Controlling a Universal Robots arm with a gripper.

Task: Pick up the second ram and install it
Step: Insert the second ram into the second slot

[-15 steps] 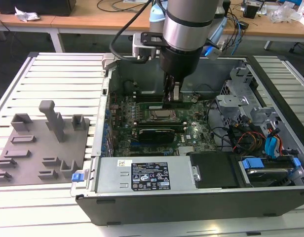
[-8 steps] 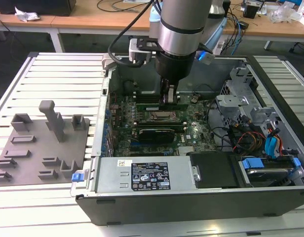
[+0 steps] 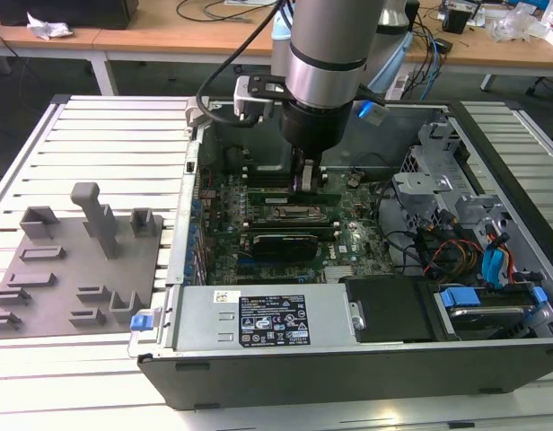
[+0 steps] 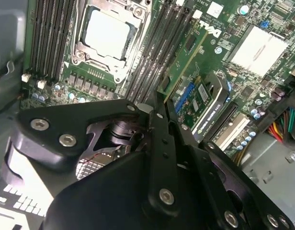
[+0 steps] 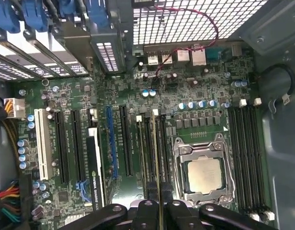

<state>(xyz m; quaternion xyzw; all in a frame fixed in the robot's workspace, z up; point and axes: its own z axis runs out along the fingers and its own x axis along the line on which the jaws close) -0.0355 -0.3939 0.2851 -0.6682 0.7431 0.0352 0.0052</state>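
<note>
I am holding my tool (image 3: 305, 184) low inside the open computer case (image 3: 492, 153), directly over the motherboard (image 5: 80, 96). The fingers (image 4: 159, 143) are closed together, and between them I am gripping the second ram (image 5: 160, 201); in the first wrist view its thin edge is running straight out from between the fingertips. I am keeping the stick upright on its long edge, I think because it can enter a slot only in that position.

Directly under my tool is the bank of memory slots (image 5: 154, 143), and the stick is lying along the same line as them. In the second wrist view another memory stick (image 4: 188, 60) is already standing in this bank, just beside my fingers, so I judge that I am working at a neighbouring slot. I cannot tell if the second ram is already touching its slot or only hovering above it.

On the other side of the slots from the installed stick, near my tool, the silver processor (image 5: 203, 175) is sitting in its socket, and beyond it is a second bank of slots (image 5: 245, 158).

Outside the case, well apart from my tool, the grey parts holder (image 3: 74, 260) is resting on the worktop (image 3: 106, 135).
</note>
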